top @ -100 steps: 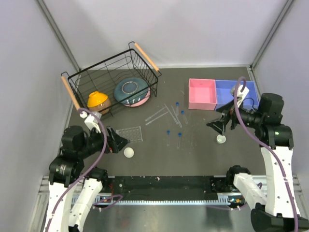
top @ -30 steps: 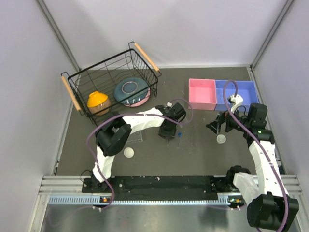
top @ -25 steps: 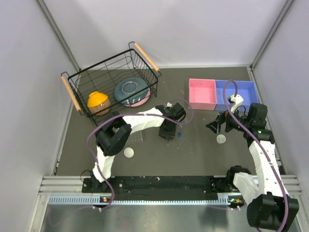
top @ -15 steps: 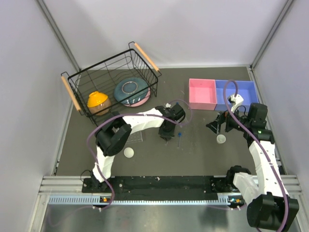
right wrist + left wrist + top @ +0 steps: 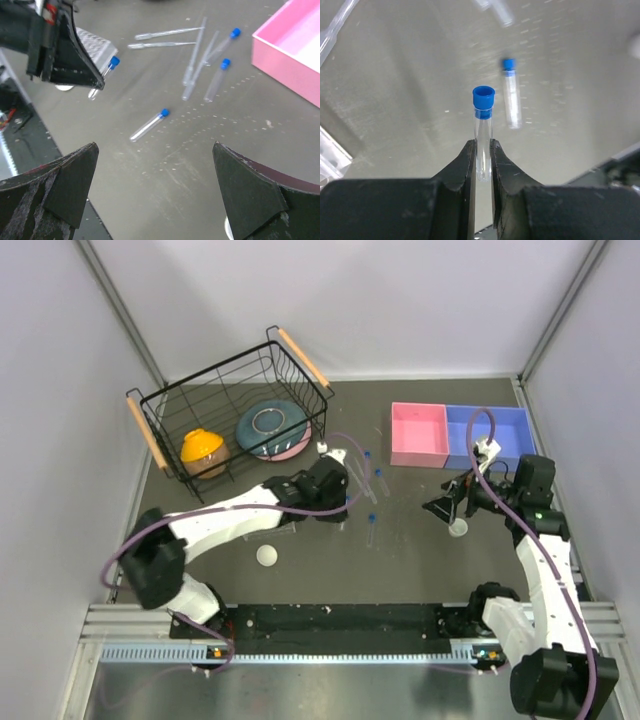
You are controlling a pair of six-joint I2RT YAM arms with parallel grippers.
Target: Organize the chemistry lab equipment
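Note:
My left gripper (image 5: 336, 504) is shut on a clear tube with a blue cap (image 5: 483, 122). It pinches the tube's lower end, and the cap points away from the jaws, above the mat. The same held tube (image 5: 103, 77) also appears in the right wrist view, beside the clear flat rack (image 5: 96, 42). Three more capped tubes (image 5: 370, 530) and several thin clear rods (image 5: 194, 50) lie loose on the mat. My right gripper (image 5: 447, 506) hangs open and empty just above a small white cup (image 5: 458, 528). A round white object (image 5: 266, 555) sits near the front left.
A black wire basket (image 5: 160, 400) at the back left holds an orange bowl (image 5: 204, 448) and a teal-pink bowl (image 5: 272, 428). A pink bin (image 5: 418, 433) and a blue bin (image 5: 495, 430) stand at the back right. The left forearm crosses over the rack.
The left jaws closed on the tube, then lifted it off the mat. The left arm has swung to a lower, more stretched pose. The right arm has moved down.

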